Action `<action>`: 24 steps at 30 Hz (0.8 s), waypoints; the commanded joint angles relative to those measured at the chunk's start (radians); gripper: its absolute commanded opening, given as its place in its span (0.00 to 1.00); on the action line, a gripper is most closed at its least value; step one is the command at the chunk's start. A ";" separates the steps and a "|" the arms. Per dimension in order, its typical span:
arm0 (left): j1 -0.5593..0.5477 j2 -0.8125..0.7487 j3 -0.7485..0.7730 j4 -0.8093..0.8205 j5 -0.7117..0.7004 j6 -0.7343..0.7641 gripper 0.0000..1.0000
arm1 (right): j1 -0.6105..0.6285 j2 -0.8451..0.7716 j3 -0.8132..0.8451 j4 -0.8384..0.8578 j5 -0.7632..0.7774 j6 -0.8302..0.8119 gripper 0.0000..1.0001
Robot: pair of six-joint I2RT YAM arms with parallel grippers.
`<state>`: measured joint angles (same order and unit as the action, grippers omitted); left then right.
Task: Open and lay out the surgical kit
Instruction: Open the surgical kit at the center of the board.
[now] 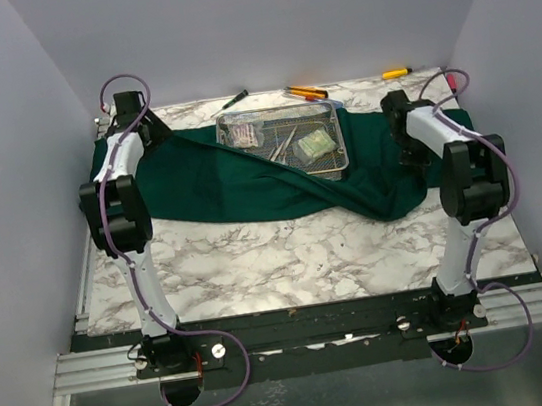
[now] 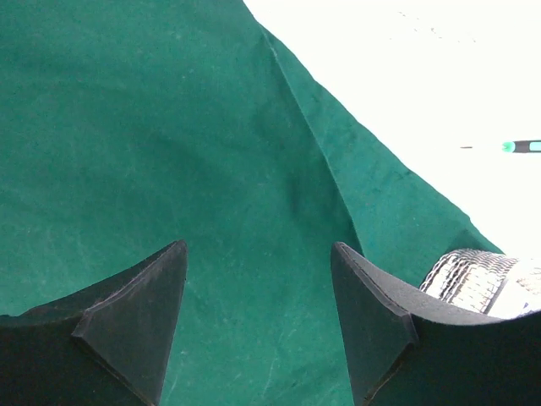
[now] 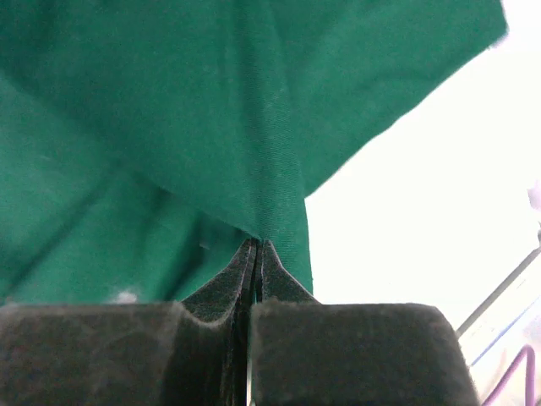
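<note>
Kit contents hard to read from the top view: wire-mesh tray [image 1: 283, 141] shows a pinkish packet [image 1: 243, 131] at its left end, a greenish packet [image 1: 315, 143] at the right and thin steel instruments [image 1: 284, 146] in between, too small to tell clamps from tweezers; can't make out a third packet. The left wrist view only catches one tray corner, cut off by a finger. Tray sits on the green cloth wrap [image 1: 248, 181] at far centre of the marble table [image 1: 258, 255], long axis roughly left-right. Cloth is spread in a rumpled band, also left-right, across the far half; its left and right ends are partly hidden behind the arms. Right gripper [image 3: 256, 245] is closed tight on a pinched ridge of cloth near the right edge. Left gripper [image 2: 258, 254] has fingers wide apart over the cloth's left part; contact can't be told. Loose behind the tray: green-handled screwdriver [image 1: 232, 99], orange one [image 1: 306, 91], yellow one [image 1: 396, 72].
</note>
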<state>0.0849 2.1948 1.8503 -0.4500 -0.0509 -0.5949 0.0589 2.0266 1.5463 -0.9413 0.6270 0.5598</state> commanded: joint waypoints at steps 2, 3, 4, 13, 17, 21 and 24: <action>-0.007 0.043 0.054 0.007 0.039 -0.009 0.71 | -0.051 -0.193 -0.179 -0.042 0.017 0.145 0.01; -0.010 0.049 0.060 0.007 0.038 -0.007 0.71 | -0.064 -0.222 -0.219 -0.036 0.011 0.168 0.01; -0.014 0.055 0.066 0.007 0.034 -0.005 0.72 | -0.087 -0.252 -0.259 -0.027 0.003 0.187 0.01; -0.057 0.138 0.134 0.007 -0.083 -0.051 0.72 | -0.254 -0.332 -0.499 0.117 -0.160 0.239 0.01; -0.066 0.185 0.187 0.007 -0.103 -0.064 0.72 | -0.261 -0.314 -0.511 0.118 -0.174 0.257 0.01; -0.066 0.217 0.231 0.007 -0.119 -0.072 0.71 | -0.282 -0.306 -0.529 0.121 -0.177 0.260 0.01; -0.066 0.244 0.263 0.005 -0.118 -0.070 0.67 | -0.308 -0.313 -0.537 0.127 -0.181 0.258 0.01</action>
<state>0.0135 2.4027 2.0556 -0.4511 -0.1284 -0.6525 -0.2157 1.7046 1.0294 -0.8360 0.4633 0.7918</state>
